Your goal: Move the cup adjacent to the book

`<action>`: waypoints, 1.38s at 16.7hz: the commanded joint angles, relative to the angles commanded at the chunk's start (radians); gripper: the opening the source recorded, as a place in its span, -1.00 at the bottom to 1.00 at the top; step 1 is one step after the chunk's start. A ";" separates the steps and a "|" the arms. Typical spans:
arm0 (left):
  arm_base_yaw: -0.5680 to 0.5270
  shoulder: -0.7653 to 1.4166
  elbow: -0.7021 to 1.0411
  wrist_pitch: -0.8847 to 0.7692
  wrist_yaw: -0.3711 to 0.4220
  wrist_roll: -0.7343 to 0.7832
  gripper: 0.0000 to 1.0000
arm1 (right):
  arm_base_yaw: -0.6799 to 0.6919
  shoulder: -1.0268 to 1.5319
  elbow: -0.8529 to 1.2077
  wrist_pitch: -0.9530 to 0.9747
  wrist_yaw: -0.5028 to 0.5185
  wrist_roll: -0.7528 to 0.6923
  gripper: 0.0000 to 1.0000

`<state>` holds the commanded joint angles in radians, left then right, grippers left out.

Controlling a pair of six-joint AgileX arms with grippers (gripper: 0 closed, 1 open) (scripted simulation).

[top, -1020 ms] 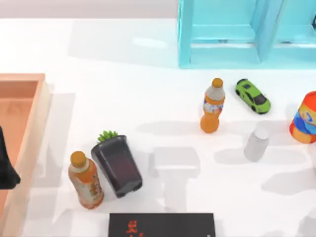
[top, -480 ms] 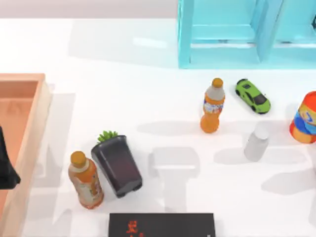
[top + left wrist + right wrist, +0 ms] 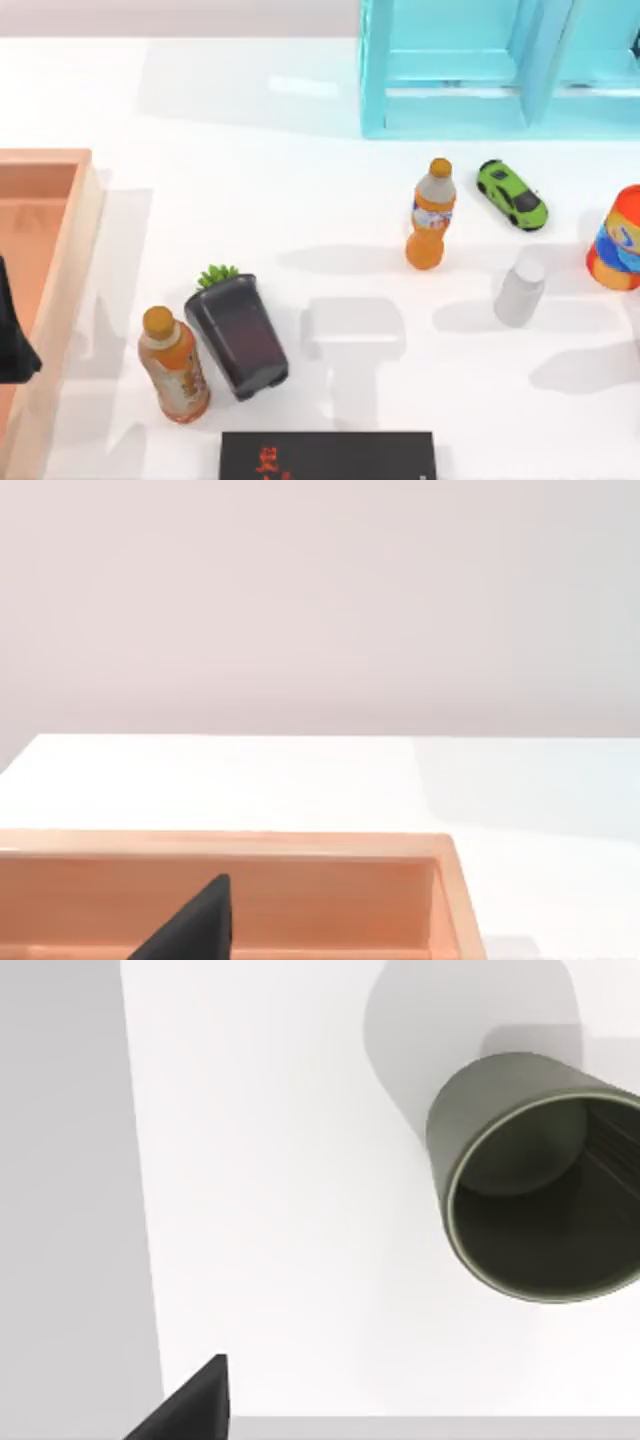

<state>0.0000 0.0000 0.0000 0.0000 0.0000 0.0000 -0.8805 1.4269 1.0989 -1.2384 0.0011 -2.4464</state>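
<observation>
Olive, rigid and light by our guess, the cup [image 3: 530, 1180] sits below our right gripper [image 3: 190, 1400]; grip its rim; finger spacing we cannot tell.

Top view: straight down over the white surface [image 3: 250, 180]. Left wrist view: low, level across the orange wooden tray [image 3: 300, 845] toward a blank wall. Right wrist view: close above the dark olive-green round cup [image 3: 535, 1175].
</observation>
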 joint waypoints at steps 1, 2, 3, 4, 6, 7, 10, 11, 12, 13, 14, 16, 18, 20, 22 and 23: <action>0.000 0.000 0.000 0.000 0.000 0.000 1.00 | 0.000 0.001 -0.003 0.003 0.000 0.000 1.00; 0.000 0.000 0.000 0.000 0.000 0.000 1.00 | 0.000 0.006 -0.014 0.015 0.000 0.001 1.00; 0.000 0.000 0.000 0.000 0.000 0.000 1.00 | 0.000 0.013 -0.033 0.037 0.000 0.003 1.00; 0.000 0.000 0.000 0.000 0.000 0.000 1.00 | 0.000 0.023 -0.058 0.070 0.000 0.004 1.00; 0.000 0.000 0.000 0.000 0.000 0.000 1.00 | 0.001 0.048 -0.121 0.164 0.000 0.005 1.00; 0.000 0.000 0.000 0.000 0.000 0.000 1.00 | 0.001 0.064 -0.157 0.218 0.000 0.005 1.00; 0.000 0.000 0.000 0.000 0.000 0.000 1.00 | 0.001 0.106 -0.256 0.364 0.000 0.006 1.00; 0.000 0.000 0.000 0.000 0.000 0.000 1.00 | 0.001 0.116 -0.280 0.395 0.000 0.006 1.00; 0.000 0.000 0.000 0.000 0.000 0.000 1.00 | 0.000 0.123 -0.297 0.415 0.000 0.005 1.00; 0.000 0.000 0.000 0.000 0.000 0.000 1.00 | 0.000 0.126 -0.305 0.425 0.000 0.005 1.00; 0.000 0.000 0.000 0.000 0.000 0.000 1.00 | 0.000 0.126 -0.306 0.426 0.000 0.005 1.00; 0.000 0.000 0.000 0.000 0.000 0.000 1.00 | 0.000 0.126 -0.306 0.426 0.000 0.005 1.00; 0.000 0.000 0.000 0.000 0.000 0.000 1.00 | 0.000 0.126 -0.306 0.426 0.000 0.005 0.85; 0.000 0.000 0.000 0.000 0.000 0.000 1.00 | 0.000 0.126 -0.306 0.426 0.000 0.005 0.55; 0.000 0.000 0.000 0.000 0.000 0.000 1.00 | 0.000 0.126 -0.306 0.426 0.000 0.005 0.25; 0.000 0.000 0.000 0.000 0.000 0.000 1.00 | 0.000 0.126 -0.306 0.426 0.000 0.005 0.10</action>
<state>0.0000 0.0000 0.0000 0.0000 0.0000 0.0000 -0.8803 1.5530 0.7929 -0.8123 0.0012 -2.4414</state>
